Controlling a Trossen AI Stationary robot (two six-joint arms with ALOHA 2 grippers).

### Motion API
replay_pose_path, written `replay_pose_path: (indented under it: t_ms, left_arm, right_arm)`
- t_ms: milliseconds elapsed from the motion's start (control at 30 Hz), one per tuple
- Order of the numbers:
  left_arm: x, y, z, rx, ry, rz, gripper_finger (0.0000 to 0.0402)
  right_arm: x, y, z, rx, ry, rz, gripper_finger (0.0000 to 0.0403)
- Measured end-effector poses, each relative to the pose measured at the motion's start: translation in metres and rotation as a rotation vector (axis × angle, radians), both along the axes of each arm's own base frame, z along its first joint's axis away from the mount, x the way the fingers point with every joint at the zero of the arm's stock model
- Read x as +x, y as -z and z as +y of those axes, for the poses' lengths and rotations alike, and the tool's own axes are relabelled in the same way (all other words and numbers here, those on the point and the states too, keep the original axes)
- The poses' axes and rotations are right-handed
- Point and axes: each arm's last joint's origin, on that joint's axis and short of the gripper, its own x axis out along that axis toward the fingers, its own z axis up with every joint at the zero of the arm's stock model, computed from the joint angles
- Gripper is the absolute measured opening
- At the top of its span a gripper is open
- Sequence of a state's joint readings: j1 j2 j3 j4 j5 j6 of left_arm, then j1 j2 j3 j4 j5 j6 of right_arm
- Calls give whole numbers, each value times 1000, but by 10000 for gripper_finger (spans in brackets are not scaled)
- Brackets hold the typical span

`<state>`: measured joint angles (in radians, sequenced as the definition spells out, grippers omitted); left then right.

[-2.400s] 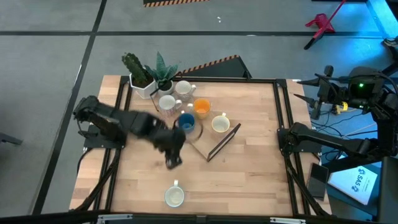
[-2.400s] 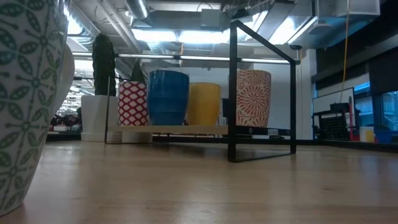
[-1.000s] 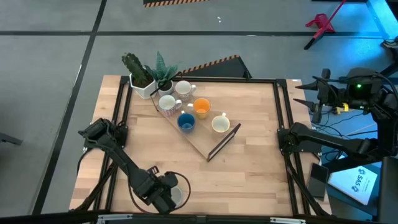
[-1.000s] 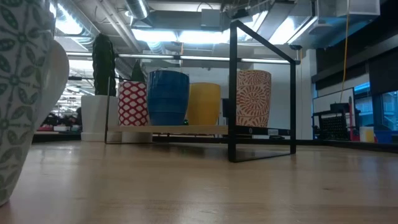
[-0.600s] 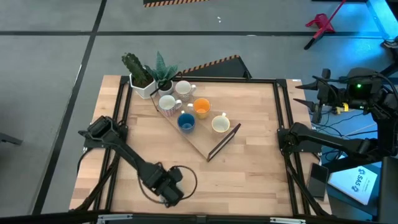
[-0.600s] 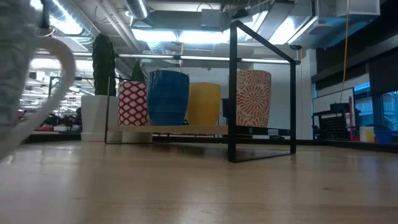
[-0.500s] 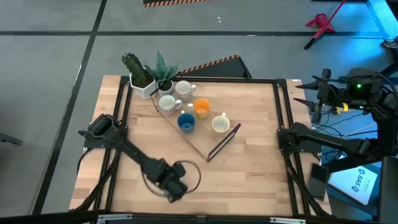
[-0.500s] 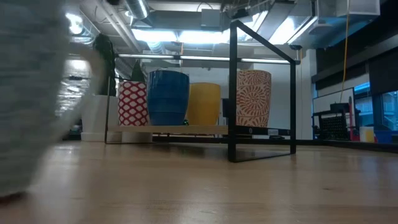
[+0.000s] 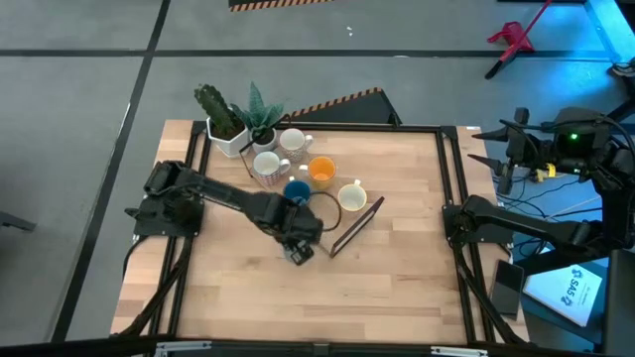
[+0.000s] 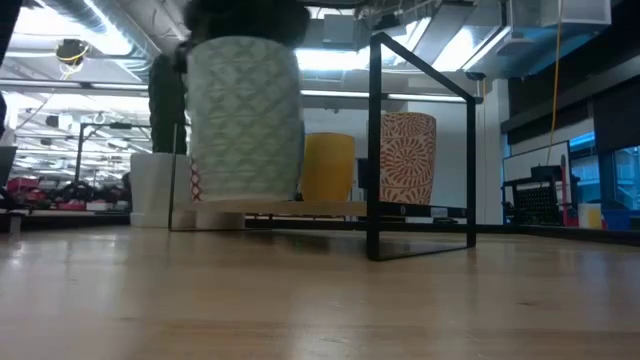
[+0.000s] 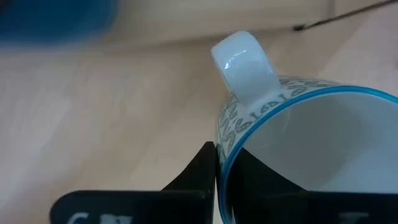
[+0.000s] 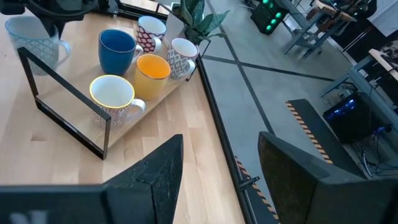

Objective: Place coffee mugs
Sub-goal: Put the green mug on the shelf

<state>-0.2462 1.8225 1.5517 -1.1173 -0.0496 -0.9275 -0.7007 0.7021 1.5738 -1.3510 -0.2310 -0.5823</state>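
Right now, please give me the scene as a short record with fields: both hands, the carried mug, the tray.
left hand: shut on the green-patterned mug, beside the tray
green-patterned mug: held by its rim, above the table
right hand: open, waiting at the table's right edge
wooden tray: holds five mugs, among them the blue mug and orange mug

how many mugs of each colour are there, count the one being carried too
blue mug: 1
orange mug: 1
white patterned mugs: 4, one of them held in the left tool
total: 6
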Motion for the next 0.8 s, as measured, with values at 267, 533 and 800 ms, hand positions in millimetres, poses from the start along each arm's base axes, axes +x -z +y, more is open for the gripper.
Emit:
replay_pose_path:
  t_ms: [267, 533, 800]
  left_arm:
    - [16, -4, 27, 9, 116, -108, 16]
    - [21, -4, 54, 65, 108, -121, 16]
    - [28, -7, 66, 60, 92, -189, 16]
  right_arm:
    - [0, 0, 0, 1, -1, 2, 195]
    - [0, 0, 0, 1, 2, 2, 195]
    - [-1, 0, -1, -16, 42, 12, 195]
